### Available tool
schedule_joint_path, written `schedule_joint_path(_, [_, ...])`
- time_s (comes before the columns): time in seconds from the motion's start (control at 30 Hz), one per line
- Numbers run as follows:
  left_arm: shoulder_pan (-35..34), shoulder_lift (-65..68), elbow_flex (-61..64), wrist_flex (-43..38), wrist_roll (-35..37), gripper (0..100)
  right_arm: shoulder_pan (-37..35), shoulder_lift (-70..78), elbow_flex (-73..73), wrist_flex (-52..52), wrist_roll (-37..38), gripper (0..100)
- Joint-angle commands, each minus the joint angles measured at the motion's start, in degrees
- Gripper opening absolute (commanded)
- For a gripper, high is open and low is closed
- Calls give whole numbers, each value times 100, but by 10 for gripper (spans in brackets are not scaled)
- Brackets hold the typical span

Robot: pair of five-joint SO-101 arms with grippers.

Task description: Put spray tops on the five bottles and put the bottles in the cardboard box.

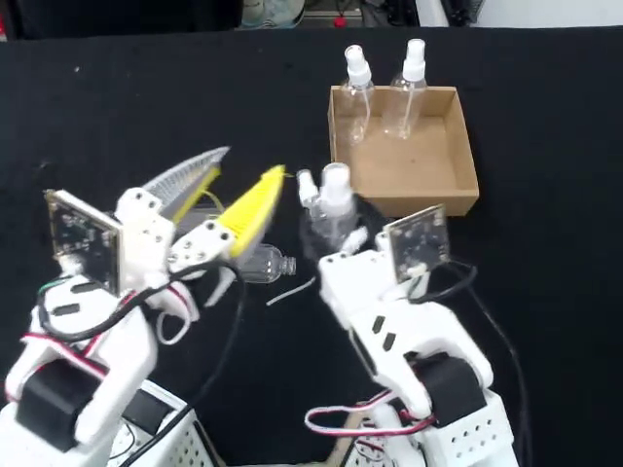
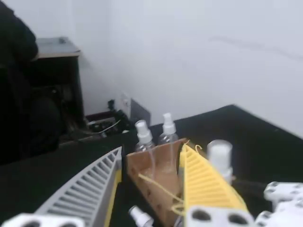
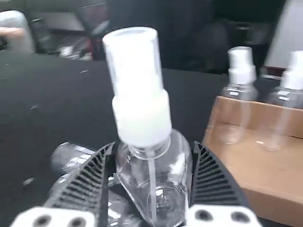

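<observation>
1 black table (image 1: 545, 292) (white wall (image 2: 189, 56) behind): left claw (image 1: 253, 163) spread, right claw (image 3: 154, 147) pinching bottle (image 3: 158, 172).

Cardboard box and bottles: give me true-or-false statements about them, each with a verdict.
1. Two topped bottles stand in the cardboard box. True.
2. The right gripper is empty. False: it is shut on a bottle with a spray top fitted.
3. The left gripper has its fingers open. True.
4. The lying bottle on the table has a spray top. False: its neck is bare.
</observation>
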Motion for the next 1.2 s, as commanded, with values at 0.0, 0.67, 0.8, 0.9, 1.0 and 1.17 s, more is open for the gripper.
schedule_joint_path(0.0, [-1218,44,-22,835,-642,189,677,-31,-479,-88,26,116])
schedule_joint_path(0.67, [-2510,44,3688,-668,-158,188,2769,4927,-2976,-2031,422,116])
schedule_joint_path(0.8, [-2510,44,4101,-1055,-158,188,2796,5745,-2985,-2884,422,116])
schedule_joint_path(0.9, [-2510,44,4356,-1380,-158,188,2796,6237,-3002,-3218,422,116])
schedule_joint_path(1.0, [-2510,44,4523,-1618,-158,188,2804,6668,-3266,-3270,422,116])
schedule_joint_path(1.17, [-2510,44,4576,-1644,-158,188,2945,7275,-3767,-3270,422,116])
